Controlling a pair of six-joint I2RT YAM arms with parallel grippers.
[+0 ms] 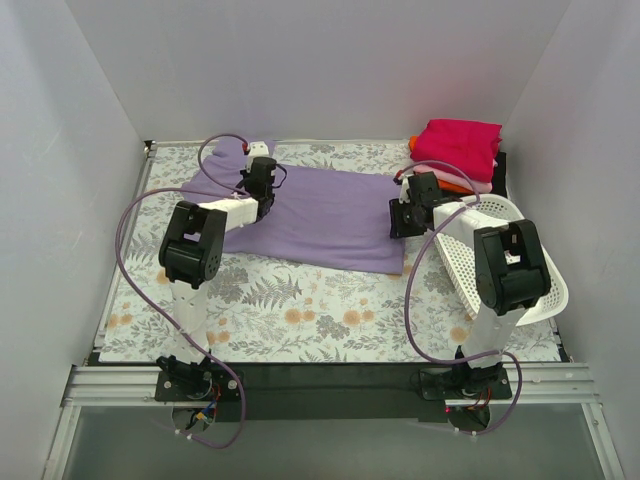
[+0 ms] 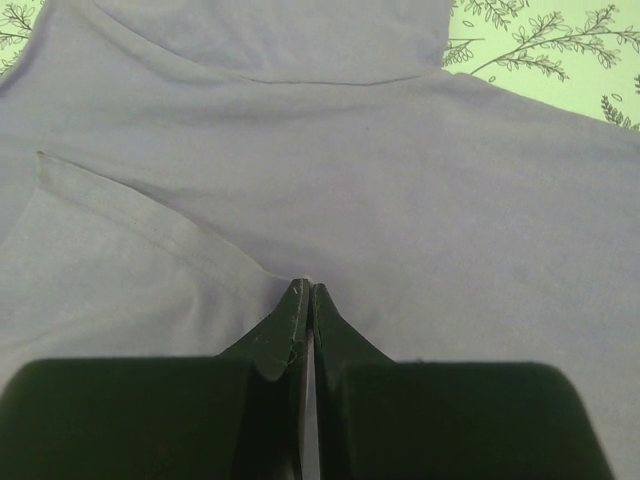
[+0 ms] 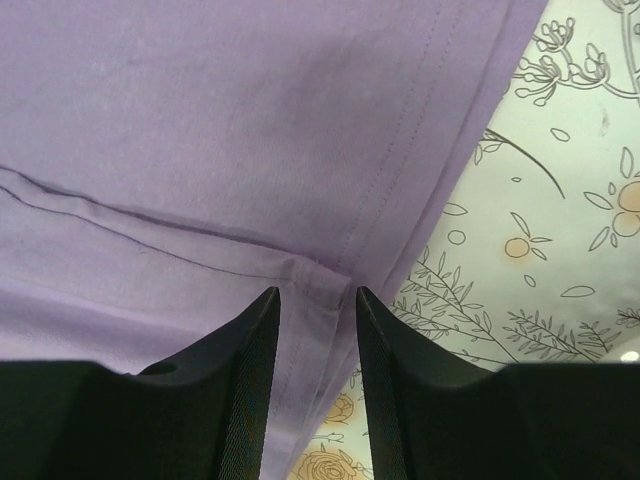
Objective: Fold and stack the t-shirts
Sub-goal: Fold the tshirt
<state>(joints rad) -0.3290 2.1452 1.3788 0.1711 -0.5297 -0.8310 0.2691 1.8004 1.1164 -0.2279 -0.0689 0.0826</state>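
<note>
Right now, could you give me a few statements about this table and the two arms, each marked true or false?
1. The purple shirt lies spread on the table. True.
2. The right jaws are clamped shut. False: they stand apart, the shirt's hem between them.
3. A magenta shirt tops the pile at the back right. True.
4. The white basket holds folded shirts. False: none show in it.
5. The left jaws are shut. True.
</note>
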